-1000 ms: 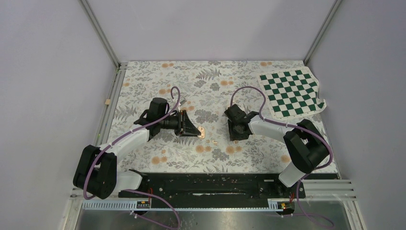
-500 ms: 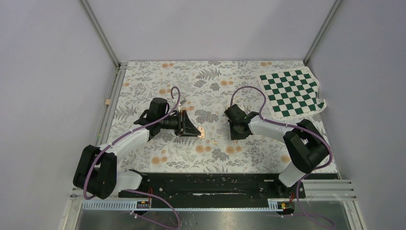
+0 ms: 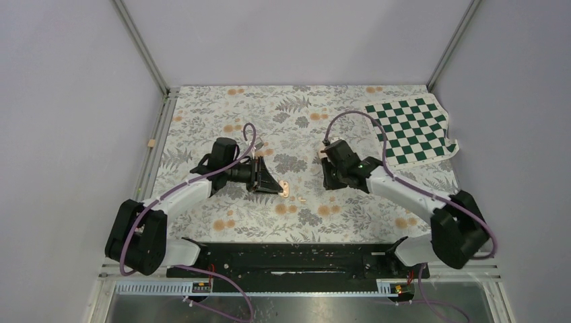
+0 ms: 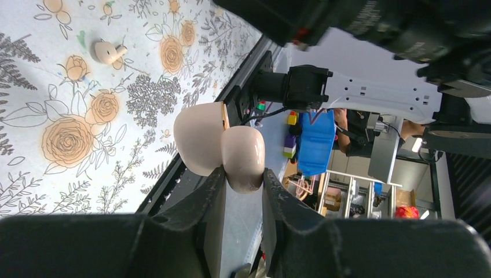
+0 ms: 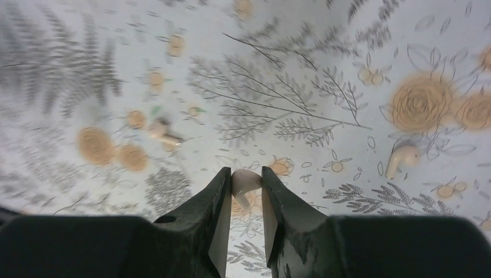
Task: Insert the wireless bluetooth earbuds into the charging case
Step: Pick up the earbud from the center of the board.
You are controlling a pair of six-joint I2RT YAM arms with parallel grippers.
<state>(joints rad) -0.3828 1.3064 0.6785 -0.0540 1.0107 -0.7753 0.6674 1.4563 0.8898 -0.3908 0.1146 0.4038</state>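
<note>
Right gripper (image 5: pixel 244 174): jaws clamped on one earbud (image 5: pixel 246 180), pinched at the very fingertips, stem pointing down out of the grip, held above the floral cloth (image 3: pixel 202 108).

Left gripper (image 4: pixel 243 171): jaws closed on the charging case (image 4: pixel 200 139), gripped at one rounded end. The case sticks out past the tips in two pale lobes with a copper-coloured edge between them. I cannot tell from here how far the lid is open.

In the top view the two grippers sit near mid-table, facing each other, with the case at the left gripper's tip. A second earbud (image 3: pixel 301 200) lies loose on the cloth between them, just on the near side of the case.

Checkered mat (image 3: pixel 411 128) sits far right, well apart.
</note>
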